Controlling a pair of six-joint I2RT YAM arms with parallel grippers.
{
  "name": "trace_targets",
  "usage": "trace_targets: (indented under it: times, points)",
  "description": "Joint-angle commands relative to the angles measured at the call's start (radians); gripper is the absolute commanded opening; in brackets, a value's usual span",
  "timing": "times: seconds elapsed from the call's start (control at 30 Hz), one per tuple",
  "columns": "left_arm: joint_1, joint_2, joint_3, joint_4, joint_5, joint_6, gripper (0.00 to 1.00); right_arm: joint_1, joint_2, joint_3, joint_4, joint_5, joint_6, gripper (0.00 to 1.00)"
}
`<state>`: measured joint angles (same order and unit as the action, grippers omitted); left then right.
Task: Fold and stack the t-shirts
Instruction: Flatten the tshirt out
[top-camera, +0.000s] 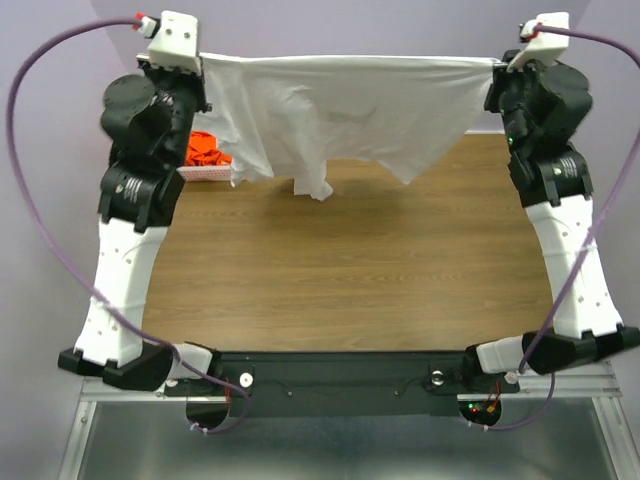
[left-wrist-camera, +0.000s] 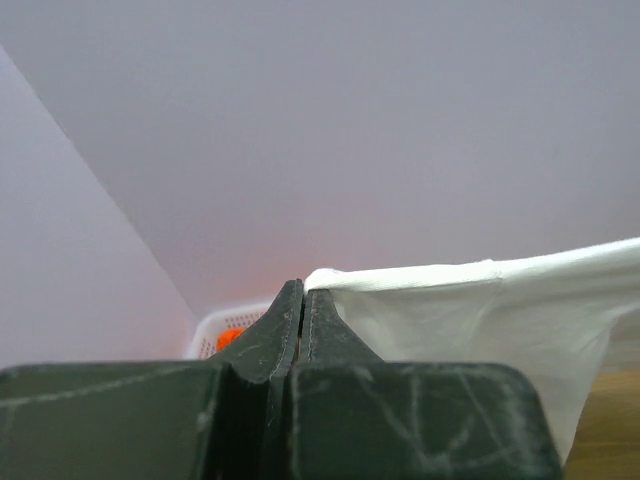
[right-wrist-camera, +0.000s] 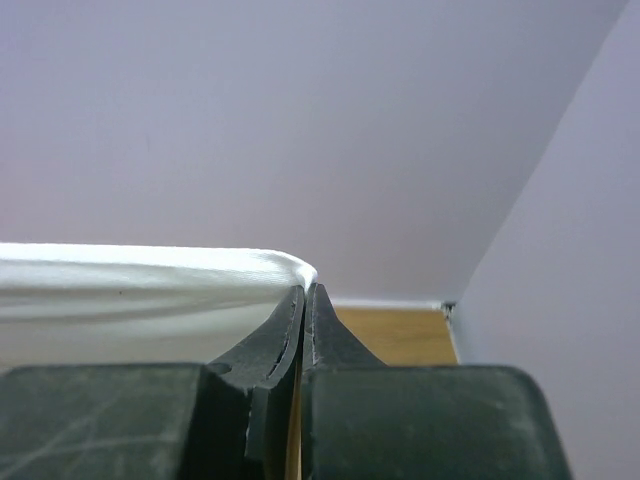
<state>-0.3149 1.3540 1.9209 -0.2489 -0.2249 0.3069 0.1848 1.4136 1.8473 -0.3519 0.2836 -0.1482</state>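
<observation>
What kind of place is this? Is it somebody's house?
Probably a robot lab, not a house: a left arm and right arm bolted to a black rail, a wooden table, plain purple walls close around, and a white t-shirt stretched between them.

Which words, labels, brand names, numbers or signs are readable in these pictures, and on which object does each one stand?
No text can be read in any view.
The white t-shirt: plain cloth on the side in view, no print visible.
The orange t-shirt in the white basket: mostly hidden and too small to tell.
The wooden table: no marking.
</observation>
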Motion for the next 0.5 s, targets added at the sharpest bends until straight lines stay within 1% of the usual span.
trace_targets:
  times: [0.0,0.03,0.13,0.23,0.37,0.4,0.47]
  points:
    - [0.017,-0.144,0.052,0.14,0.051,0.081,0.0,-0.021,-0.132,-0.002,0.122,0.039,-0.106,0.01]
    - [0.017,-0.154,0.058,0.14,0.091,0.083,0.0,-0.021,-0.149,-0.002,0.125,0.037,-0.114,0.01]
    - [0.017,-0.184,0.084,0.14,0.151,0.095,0.0,-0.021,-0.205,0.004,0.134,0.016,-0.155,0.01]
    - [0.019,-0.182,0.125,0.137,0.179,0.11,0.0,-0.022,-0.229,0.018,0.14,0.014,-0.172,0.01]
    - [0.017,-0.129,0.21,0.132,0.219,0.135,0.0,-0.021,-0.252,0.035,0.148,0.012,-0.192,0.01]
    - [0.017,-0.118,0.22,0.134,0.22,0.141,0.0,-0.021,-0.251,0.035,0.148,0.015,-0.203,0.01]
    - [0.017,-0.078,0.228,0.14,0.266,0.158,0.0,-0.021,-0.242,0.03,0.149,0.026,-0.209,0.01]
